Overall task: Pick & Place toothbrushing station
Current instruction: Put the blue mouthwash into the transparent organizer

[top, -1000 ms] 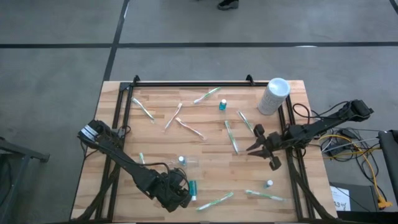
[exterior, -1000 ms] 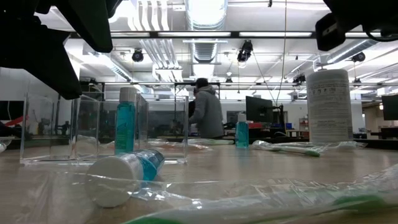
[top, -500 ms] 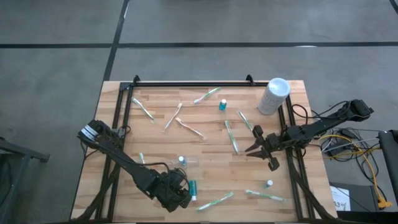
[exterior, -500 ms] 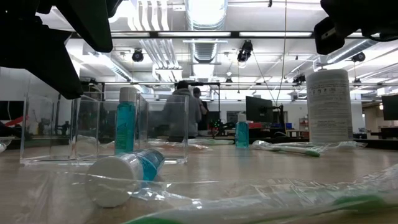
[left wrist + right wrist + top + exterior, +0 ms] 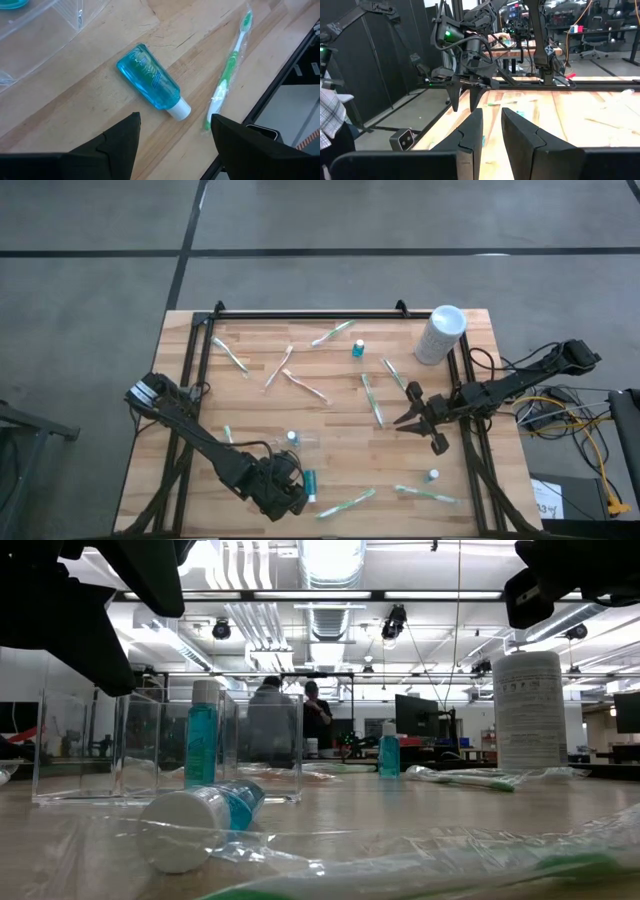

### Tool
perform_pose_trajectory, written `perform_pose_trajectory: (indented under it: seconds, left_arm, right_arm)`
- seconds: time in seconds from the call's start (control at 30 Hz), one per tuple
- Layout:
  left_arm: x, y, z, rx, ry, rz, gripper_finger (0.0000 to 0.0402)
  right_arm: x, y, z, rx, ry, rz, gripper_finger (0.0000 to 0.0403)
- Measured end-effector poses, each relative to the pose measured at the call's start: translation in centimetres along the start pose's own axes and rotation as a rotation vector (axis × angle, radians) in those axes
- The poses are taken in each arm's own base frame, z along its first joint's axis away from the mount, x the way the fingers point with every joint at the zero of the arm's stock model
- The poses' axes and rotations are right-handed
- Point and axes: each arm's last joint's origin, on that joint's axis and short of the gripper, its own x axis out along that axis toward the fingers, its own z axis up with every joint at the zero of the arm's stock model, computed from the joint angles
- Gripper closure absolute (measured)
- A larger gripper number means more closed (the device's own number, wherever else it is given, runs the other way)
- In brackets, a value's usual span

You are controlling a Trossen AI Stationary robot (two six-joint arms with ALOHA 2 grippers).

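Right gripper [image 5: 418, 420] about where it was vs. 1 s ago, fingers narrowly apart. Left gripper [image 5: 172, 132] spread wide, empty, over blue bottle [image 5: 150, 81] nr front edge.

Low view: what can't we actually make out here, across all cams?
- Low view: both arms are cut off by the top edge; neither gripper shows whole.
- Low view: near toothbrush wrapper too close and blurred to read.
- High view: left gripper is a dark mass; the mouthwash bottle beside it is tiny there.
- Left wrist view: clear organizer cut off by the edge.
- High view: white canister label too small.
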Motion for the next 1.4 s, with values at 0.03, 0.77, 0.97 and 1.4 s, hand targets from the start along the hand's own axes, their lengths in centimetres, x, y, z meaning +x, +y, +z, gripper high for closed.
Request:
perform_pose_trajectory:
  seconds: [0.03,0.77,0.97,1.4]
  left_arm:
    - [0.0,-0.01,0.0,0.0,0.0,-0.001,0.0154]
    - [0.01,0.08,0.16,-0.068,-0.037,0.007,0.0154]
    - [0.02,0.07,0.16,-0.11,-0.039,0.005,0.0154]
    - [-0.02,-0.88,0.19,-0.222,-0.037,-0.092,0.0154]
  right_arm:
    - [0.0,0.0,0.0,0.0,0.0,0.0,0.0335]
    - [0.0,0.0,0.01,0.0,0.0,0.0,0.0335]
    - [0.0,0.0,0.01,0.0,0.0,0.0,0.0335]
    - [0.0,0.0,0.01,0.0,0.0,0.0,0.0335]
